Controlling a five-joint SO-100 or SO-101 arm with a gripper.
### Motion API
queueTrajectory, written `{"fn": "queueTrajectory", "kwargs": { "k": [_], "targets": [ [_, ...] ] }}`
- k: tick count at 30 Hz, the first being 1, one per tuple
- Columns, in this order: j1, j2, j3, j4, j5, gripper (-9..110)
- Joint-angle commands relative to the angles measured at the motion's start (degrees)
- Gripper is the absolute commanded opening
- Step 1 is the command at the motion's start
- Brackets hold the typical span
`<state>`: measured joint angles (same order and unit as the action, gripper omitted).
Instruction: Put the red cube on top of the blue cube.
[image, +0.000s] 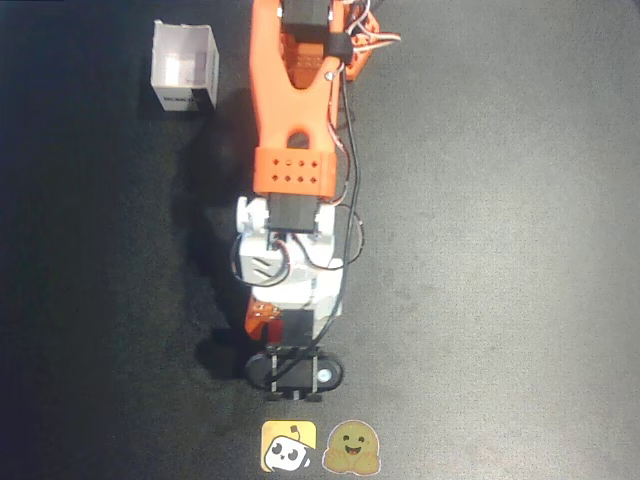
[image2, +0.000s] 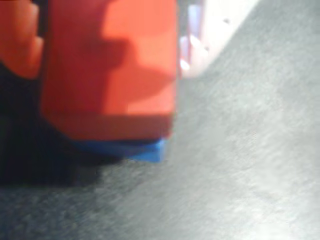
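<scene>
though blurred, the wrist view shows the gripper (image2: 107, 75) seemingly clamped on the red cube (image2: 112, 70), light and rigid, held by its flat sides over the blue cube (image2: 147, 151).

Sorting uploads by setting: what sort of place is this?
Probably a hobbyist robot bench: a dark mat under an orange-and-white arm, a white open box, two cartoon stickers.

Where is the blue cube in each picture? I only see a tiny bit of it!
Overhead view: the blue cube is not visible; the arm covers the middle of the table.
Wrist view: the blue cube peeks out low and left of center, right under the big red cube.
Shared landmark: the dark gray table shows in both pictures.
</scene>
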<state>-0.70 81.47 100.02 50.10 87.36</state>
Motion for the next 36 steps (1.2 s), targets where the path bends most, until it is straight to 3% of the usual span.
{"fn": "queueTrajectory", "kwargs": {
  "k": [1, 15, 20, 36],
  "targets": [
    [-0.09, 6.86, 0.26, -0.70, 0.35, 22],
    [0.44, 31.99, 11.95, 4.13, -4.13, 17],
    [0.88, 45.97, 18.28, 11.16, -5.54, 0],
    [1.14, 94.57, 44.30, 29.79, -11.16, 0]
  ]
}}
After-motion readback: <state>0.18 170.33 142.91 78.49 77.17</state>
